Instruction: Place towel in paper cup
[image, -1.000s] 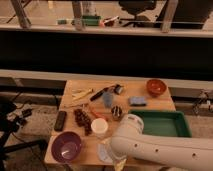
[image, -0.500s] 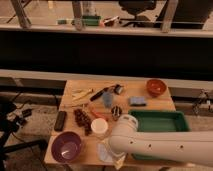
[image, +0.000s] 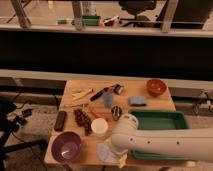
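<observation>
From my seat, the white arm (image: 165, 142) comes in from the right edge of the view and lies almost level along the front of the worktop (image: 142, 92). It crosses over the green tray (image: 162, 121). Its rounded joint rises just right of the paper cup (image: 99, 127), and from there the last link bends downward toward the worktop's front edge.

The claw (image: 120, 159) sits at that low end, right at the front edge, and the joint above it covers most of it. I cannot tell whether it is wide, narrow or holding anything.

The towel (image: 105, 152) is a pale crumpled patch lying on the worktop just left of the claw, near the front edge. I cannot tell whether the two touch. It lies in front of the paper cup, between the purple bowl (image: 67, 147) on its left and the arm on its right. The cup stands upright and I see no towel in it.

Farther back, well away from the arm, are a red bowl (image: 156, 86) at the far right corner and a blue sponge (image: 137, 101) beside it. A flat black object (image: 60, 120) lies by the left edge.
</observation>
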